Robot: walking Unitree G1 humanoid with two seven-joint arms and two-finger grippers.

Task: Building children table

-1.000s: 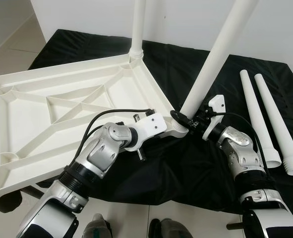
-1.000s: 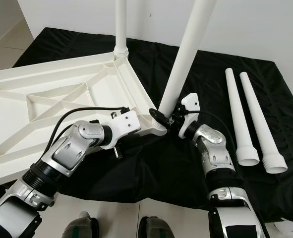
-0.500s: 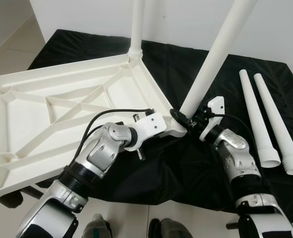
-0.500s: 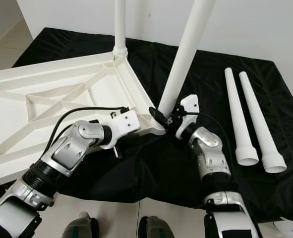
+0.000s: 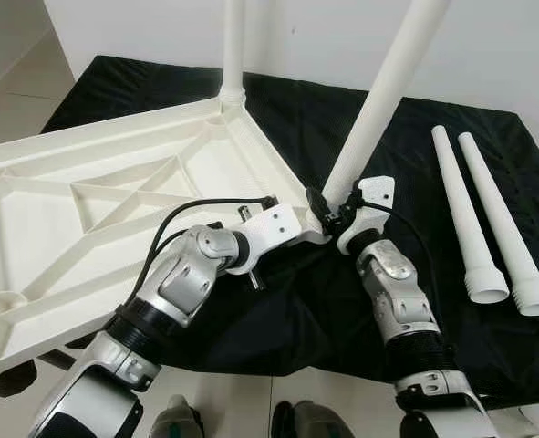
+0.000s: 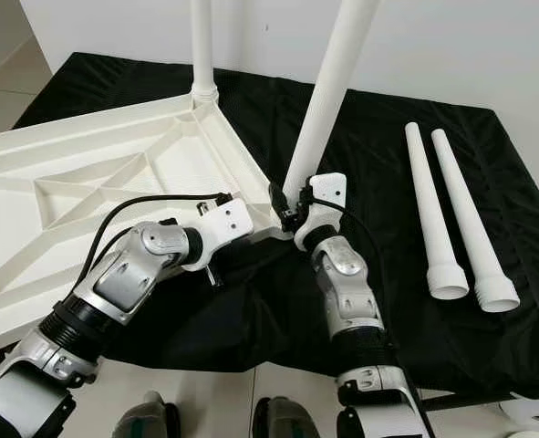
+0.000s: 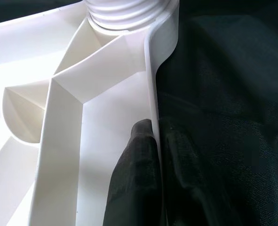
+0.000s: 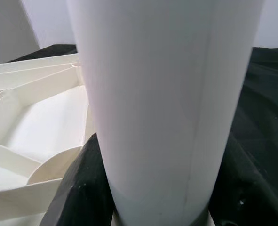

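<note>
The white ribbed tabletop (image 5: 87, 201) lies upside down on a black cloth. One white leg (image 5: 233, 46) stands upright in its far corner. A second leg (image 5: 378, 100) rises tilted from the near right corner socket. My right gripper (image 5: 328, 208) is shut on this leg's base, with a black finger (image 8: 80, 188) on either side of it in the right wrist view. My left gripper (image 5: 298, 234) is shut on the tabletop's rim beside that corner, one finger (image 7: 134, 179) pressed against the rim's inner wall. Two loose legs (image 5: 456, 210) (image 5: 506, 219) lie on the cloth at the right.
The black cloth (image 5: 342, 310) covers the work table under the parts and hangs rumpled below the near corner. A white wall (image 5: 524, 46) stands behind. Pale floor tiles (image 5: 14, 73) show at the far left, and my feet (image 5: 182, 422) are at the bottom edge.
My right forearm has swung left toward the middle, its gripper turning around the leg's base. The held leg stands a little more upright. The view has shifted slightly; the left arm holds still.
</note>
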